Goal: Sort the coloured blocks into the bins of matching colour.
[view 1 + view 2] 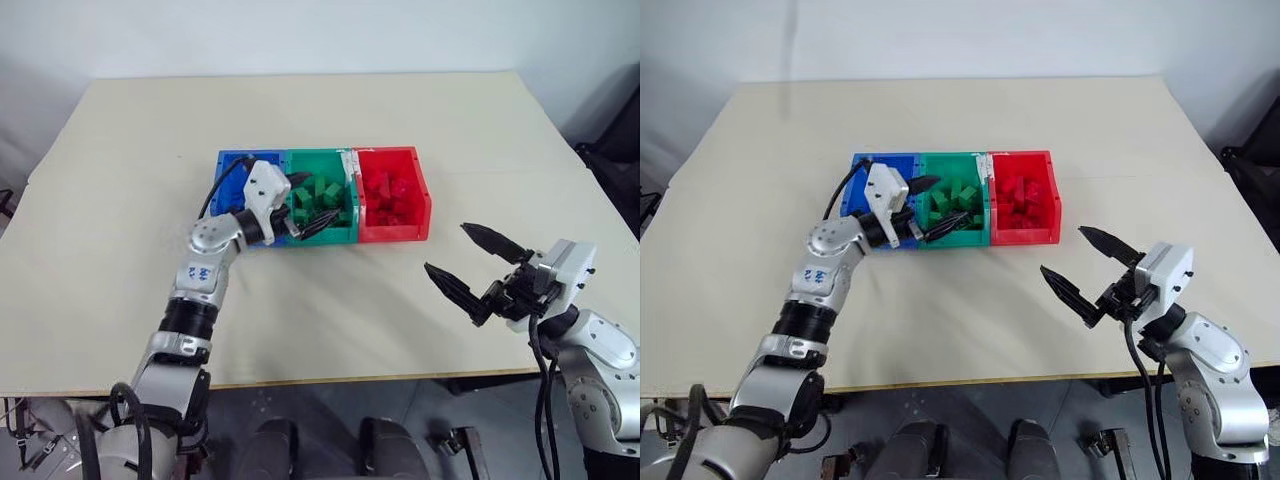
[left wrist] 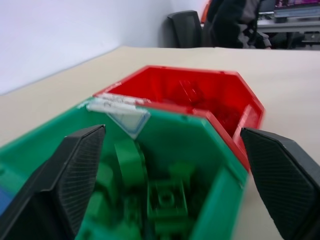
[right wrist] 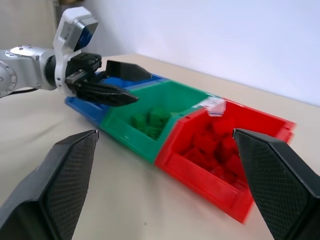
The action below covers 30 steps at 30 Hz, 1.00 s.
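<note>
1. Three joined open-top bins sit on a pale table (image 1: 120,180), with the green bin (image 1: 318,237) in the middle as the landmark.
2. The blue bin (image 1: 232,165) adjoins the green bin on the robot's left; the red bin (image 1: 394,232) adjoins it on the robot's right. All three touch side to side in one row.
3. Inside the green bin lies a loose pile of green bricks (image 1: 322,194) of several sizes, studs showing on some; the left wrist view shows one square studded brick lying stud-side up near the bin's near wall.
4. The red bin holds a heap of red bricks (image 1: 385,192) that covers most of its floor.
5. The blue bin's inside is largely hidden behind the left arm, so I cannot tell what lies in it.
6. A white label (image 2: 116,105) sits on the rim where the green bin meets the red one.
7. The left gripper (image 1: 312,202) hangs over the green bin's left part, above the bricks, pointing toward the red bin. Its fingers are spread wide apart with nothing between them.
8. The right gripper (image 1: 468,262) hovers above the table, well apart from the green bin, on the near side beyond the red bin. Its fingers are also spread wide and carry nothing.
9. No brick is seen lying on the table around the green bin.
</note>
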Each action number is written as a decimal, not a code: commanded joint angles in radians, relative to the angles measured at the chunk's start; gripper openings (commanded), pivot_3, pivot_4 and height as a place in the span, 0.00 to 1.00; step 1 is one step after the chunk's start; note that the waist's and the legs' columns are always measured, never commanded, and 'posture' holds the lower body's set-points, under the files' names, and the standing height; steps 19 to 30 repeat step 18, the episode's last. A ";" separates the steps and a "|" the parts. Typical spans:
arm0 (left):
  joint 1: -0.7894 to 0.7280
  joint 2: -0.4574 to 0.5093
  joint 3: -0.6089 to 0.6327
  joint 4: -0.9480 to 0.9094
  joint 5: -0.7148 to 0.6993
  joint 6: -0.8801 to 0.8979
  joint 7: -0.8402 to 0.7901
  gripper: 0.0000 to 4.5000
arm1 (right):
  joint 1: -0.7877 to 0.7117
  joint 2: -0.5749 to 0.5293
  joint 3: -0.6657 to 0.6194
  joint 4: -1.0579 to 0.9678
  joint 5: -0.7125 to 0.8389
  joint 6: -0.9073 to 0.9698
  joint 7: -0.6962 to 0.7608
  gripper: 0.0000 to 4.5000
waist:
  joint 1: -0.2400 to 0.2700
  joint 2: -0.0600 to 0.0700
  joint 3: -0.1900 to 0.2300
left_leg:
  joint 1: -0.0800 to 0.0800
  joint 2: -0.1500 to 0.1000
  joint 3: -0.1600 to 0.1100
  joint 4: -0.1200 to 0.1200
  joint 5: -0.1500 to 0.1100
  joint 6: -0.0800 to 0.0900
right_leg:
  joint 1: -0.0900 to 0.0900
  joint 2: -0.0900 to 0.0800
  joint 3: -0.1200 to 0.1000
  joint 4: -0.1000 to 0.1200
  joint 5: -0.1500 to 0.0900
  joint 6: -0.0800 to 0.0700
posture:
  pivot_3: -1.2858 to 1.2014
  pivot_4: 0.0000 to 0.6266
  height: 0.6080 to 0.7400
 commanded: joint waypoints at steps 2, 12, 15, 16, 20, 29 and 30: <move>0.212 0.146 0.139 -0.219 -0.100 -0.013 -0.078 1.00 | -0.058 -0.055 0.046 0.086 0.010 -0.016 0.149 1.00 | -0.010 0.001 0.000 | 0.000 0.000 -0.004 -0.001 0.000 0.000 | 0.000 0.000 0.000 0.000 0.000 0.000 | 0.52 0.24 1.00; 0.648 0.339 0.402 -0.419 -0.212 0.053 -0.116 1.00 | -0.194 -0.082 0.096 0.337 -0.039 -0.079 0.335 1.00 | 0.017 0.002 0.002 | -0.001 0.002 -0.008 0.001 -0.001 0.001 | 0.002 -0.003 -0.001 -0.006 0.000 0.000 | 0.52 0.24 1.00; 0.678 0.336 0.424 -0.465 -0.203 0.073 -0.067 1.00 | -0.218 -0.076 0.096 0.395 -0.062 -0.117 0.348 1.00 | 0.016 0.003 0.002 | -0.001 0.002 -0.008 0.000 -0.001 0.001 | 0.002 -0.003 -0.001 -0.005 0.000 0.000 | 0.52 0.24 1.00; 0.686 0.332 0.429 -0.480 -0.204 0.083 -0.049 1.00 | -0.219 -0.076 0.096 0.404 -0.068 -0.128 0.351 1.00 | 0.016 0.003 0.002 | -0.001 0.003 -0.008 0.000 -0.001 0.001 | 0.002 -0.002 -0.001 -0.005 0.000 0.000 | 0.52 0.24 1.00; 0.704 0.325 0.432 -0.504 -0.194 0.090 -0.017 1.00 | -0.213 -0.071 0.090 0.411 -0.074 -0.141 0.341 1.00 | 0.014 0.003 0.002 | -0.001 0.003 -0.008 0.000 -0.001 0.000 | 0.002 -0.002 -0.001 -0.004 0.000 0.000 | 0.52 0.24 1.00; 0.704 0.325 0.432 -0.504 -0.194 0.090 -0.017 1.00 | -0.213 -0.071 0.090 0.411 -0.074 -0.141 0.341 1.00 | 0.014 0.003 0.002 | -0.001 0.003 -0.008 0.000 -0.001 0.000 | 0.002 -0.002 -0.001 -0.004 0.000 0.000 | 0.52 0.24 1.00; 0.704 0.325 0.432 -0.504 -0.194 0.090 -0.017 1.00 | -0.213 -0.071 0.090 0.411 -0.074 -0.141 0.341 1.00 | 0.014 0.003 0.002 | -0.001 0.003 -0.008 0.000 -0.001 0.000 | 0.002 -0.002 -0.001 -0.004 0.000 0.000 | 0.52 0.24 1.00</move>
